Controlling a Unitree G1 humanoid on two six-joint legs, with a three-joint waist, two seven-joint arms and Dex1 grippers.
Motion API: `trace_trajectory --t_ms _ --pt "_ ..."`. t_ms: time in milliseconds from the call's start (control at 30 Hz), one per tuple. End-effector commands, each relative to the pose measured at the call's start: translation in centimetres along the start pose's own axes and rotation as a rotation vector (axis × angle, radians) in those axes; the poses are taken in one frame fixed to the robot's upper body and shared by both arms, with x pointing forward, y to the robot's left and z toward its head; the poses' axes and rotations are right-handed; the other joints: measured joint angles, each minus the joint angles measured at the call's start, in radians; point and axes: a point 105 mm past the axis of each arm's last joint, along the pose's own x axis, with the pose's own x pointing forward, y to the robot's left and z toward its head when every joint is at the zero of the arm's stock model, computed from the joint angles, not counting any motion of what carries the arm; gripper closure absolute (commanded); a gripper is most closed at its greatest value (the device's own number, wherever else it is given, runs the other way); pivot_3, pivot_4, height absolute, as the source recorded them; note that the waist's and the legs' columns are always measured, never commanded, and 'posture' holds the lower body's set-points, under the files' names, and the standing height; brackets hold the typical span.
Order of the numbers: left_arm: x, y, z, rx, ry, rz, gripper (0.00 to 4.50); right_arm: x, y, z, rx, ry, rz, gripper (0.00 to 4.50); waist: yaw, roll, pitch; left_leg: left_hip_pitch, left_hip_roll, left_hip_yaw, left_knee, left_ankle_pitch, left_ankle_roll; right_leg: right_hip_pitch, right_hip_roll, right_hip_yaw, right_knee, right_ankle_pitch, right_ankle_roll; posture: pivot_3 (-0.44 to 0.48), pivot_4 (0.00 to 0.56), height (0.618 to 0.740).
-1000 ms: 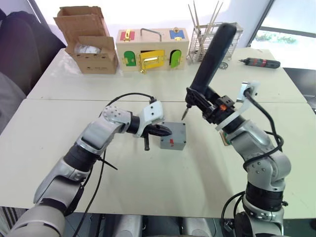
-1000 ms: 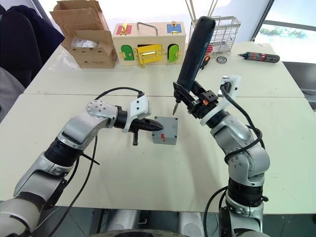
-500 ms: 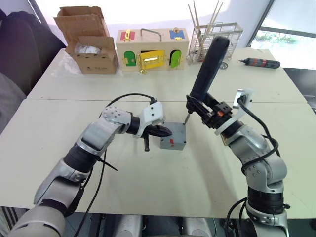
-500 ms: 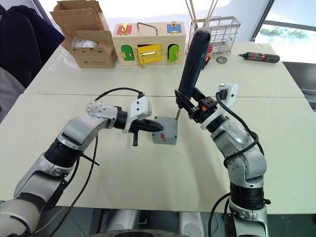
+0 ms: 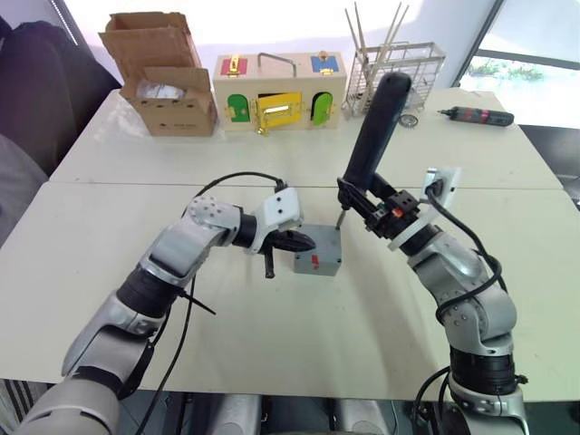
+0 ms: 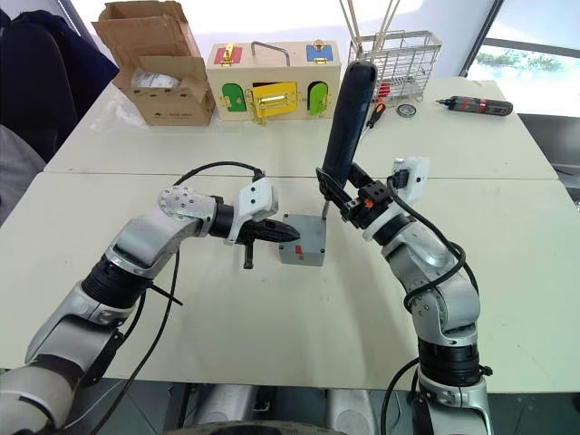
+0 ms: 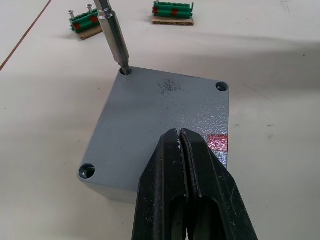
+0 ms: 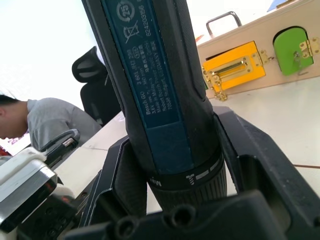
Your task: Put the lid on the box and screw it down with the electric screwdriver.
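Observation:
The grey box [image 5: 317, 259] stands mid-table, its red mark [image 7: 217, 141] facing me. The flat grey lid [image 7: 165, 110] lies on top of it, with screw holes at its corners. My left gripper [image 7: 181, 134] is shut with nothing between its fingers, and its tips are over the lid's left part. My right gripper [image 5: 382, 211] is shut on the thick black electric screwdriver [image 5: 373, 131], which stands tilted over the box. Its metal bit [image 7: 114, 32] sits in the lid's far corner hole.
At the table's back stand a cardboard carton [image 5: 163, 77], a wooden box with coloured doors [image 5: 279, 91] and a wire rack [image 5: 394, 68]. A slim driver with red bands [image 5: 476, 115] lies at the far right. Green terminal blocks [image 7: 172, 11] lie to the right of the box. A person [image 8: 30, 117] sits nearby.
My right arm has lowered the electric screwdriver, bringing the bit from above the box's far corner down into the corner hole. The left arm and the box have stayed put.

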Motion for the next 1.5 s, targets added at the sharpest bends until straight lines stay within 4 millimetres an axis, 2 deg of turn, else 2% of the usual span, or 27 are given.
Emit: trace_trajectory --t_ms 33,167,367,533,900,1500 --pt "0.5 -0.2 -1.9 -0.047 0.064 0.010 4.50 -0.2 1.3 -1.6 0.007 0.045 0.051 2.70 0.000 0.000 0.000 0.001 0.000 0.000 0.000 0.000 0.000 0.001 0.000 0.000 0.000 0.000 0.000 0.000 0.150 0.735" --pt "0.7 -0.5 -2.3 -0.060 0.068 0.005 4.50 -0.4 1.4 -2.9 0.010 0.076 0.045 2.70 0.001 -0.001 -0.002 0.017 0.000 0.000 -0.002 -0.006 0.009 0.018 0.000 0.000 -0.005 -0.001 0.000 0.000 0.150 0.735" --pt "0.7 -0.6 -2.5 -0.068 0.074 0.004 4.50 -0.9 0.9 -4.5 -0.007 0.128 0.021 2.70 0.001 -0.002 -0.011 0.020 0.001 -0.001 -0.004 -0.005 0.008 0.023 0.002 -0.001 -0.014 -0.001 0.000 0.000 0.150 0.735" --pt "0.7 -0.6 -2.7 -0.076 0.077 0.008 4.50 -1.0 0.4 -5.2 -0.030 0.159 0.007 2.70 0.002 -0.005 -0.014 0.032 0.001 0.000 -0.013 -0.007 0.010 0.032 0.001 0.000 -0.017 -0.001 0.000 0.000 0.150 0.735" --pt "0.8 -0.8 -3.2 -0.110 0.075 0.007 4.50 -0.8 0.1 -5.8 -0.048 0.191 0.016 2.70 0.003 -0.011 -0.023 0.032 0.001 0.000 -0.013 -0.007 0.010 0.032 0.001 0.000 -0.017 -0.001 0.000 0.000 0.150 0.735" --pt "0.8 -0.6 -3.3 -0.092 0.087 0.021 4.50 -1.3 0.0 -6.8 -0.075 0.223 0.020 2.70 0.004 -0.012 -0.025 0.033 0.001 -0.001 -0.014 -0.007 0.011 0.032 0.001 0.000 -0.018 -0.001 0.000 0.000 0.150 0.735"
